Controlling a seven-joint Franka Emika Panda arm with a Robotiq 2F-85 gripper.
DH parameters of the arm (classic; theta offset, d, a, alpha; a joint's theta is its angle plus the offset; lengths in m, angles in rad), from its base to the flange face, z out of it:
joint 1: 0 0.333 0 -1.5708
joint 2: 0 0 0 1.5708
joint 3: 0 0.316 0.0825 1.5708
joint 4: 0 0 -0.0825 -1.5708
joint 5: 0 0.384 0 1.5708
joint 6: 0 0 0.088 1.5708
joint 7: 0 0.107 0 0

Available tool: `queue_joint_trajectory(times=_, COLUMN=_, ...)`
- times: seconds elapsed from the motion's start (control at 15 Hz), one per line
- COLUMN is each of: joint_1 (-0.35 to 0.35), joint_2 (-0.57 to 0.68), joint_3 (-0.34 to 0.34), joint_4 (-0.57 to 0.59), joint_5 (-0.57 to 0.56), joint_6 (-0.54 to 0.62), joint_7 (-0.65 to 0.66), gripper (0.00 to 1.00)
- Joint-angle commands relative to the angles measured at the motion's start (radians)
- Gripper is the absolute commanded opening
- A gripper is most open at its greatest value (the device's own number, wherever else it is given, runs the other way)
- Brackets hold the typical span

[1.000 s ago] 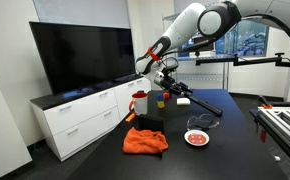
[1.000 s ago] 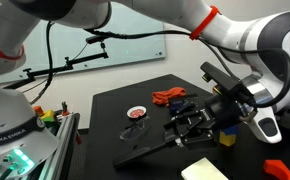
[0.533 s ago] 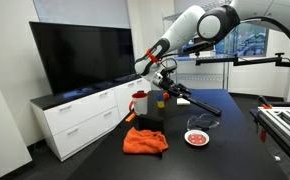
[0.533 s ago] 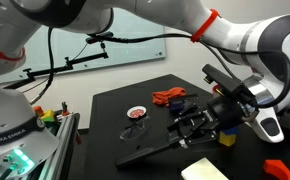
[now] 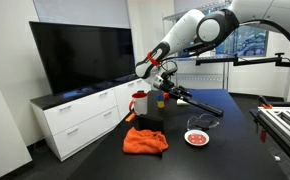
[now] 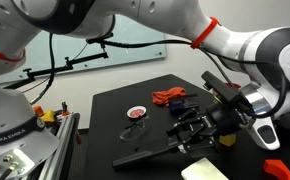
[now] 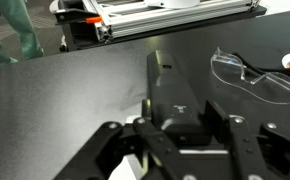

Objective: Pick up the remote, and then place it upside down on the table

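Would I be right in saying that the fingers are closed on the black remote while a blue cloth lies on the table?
Not quite: the cloth is orange, not blue, as both exterior views show. The rest stands: the fingers are closed on the remote, and the cloth does lie on the table.

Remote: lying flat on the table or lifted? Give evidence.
Lifted, tilted: the long black remote is held at one end by the jaws above the black table, sloping down. Whether its far tip touches: cannot tell.
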Motion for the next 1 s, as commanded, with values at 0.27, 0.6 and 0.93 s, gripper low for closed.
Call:
queue_joint_trajectory(times=0.27, joint_1=-0.006, joint_2=0.014, joint_3=-0.001, joint_4=0.062, joint_5=0.008, joint_6=-0.039, joint_7=0.024, gripper=0.32)
queue_joint_trajectory(times=0.6, joint_1=-0.005, joint_2=0.015, joint_3=-0.002, joint_4=0.069, joint_5=0.008, joint_6=-0.039, joint_7=0.036, gripper=0.82)
queue_joint_trajectory(times=0.93, joint_1=-0.002, joint_2=0.008, joint_3=-0.003, joint_4=0.064, joint_5=0.011, joint_6=-0.035, joint_7=0.041, gripper=1.00)
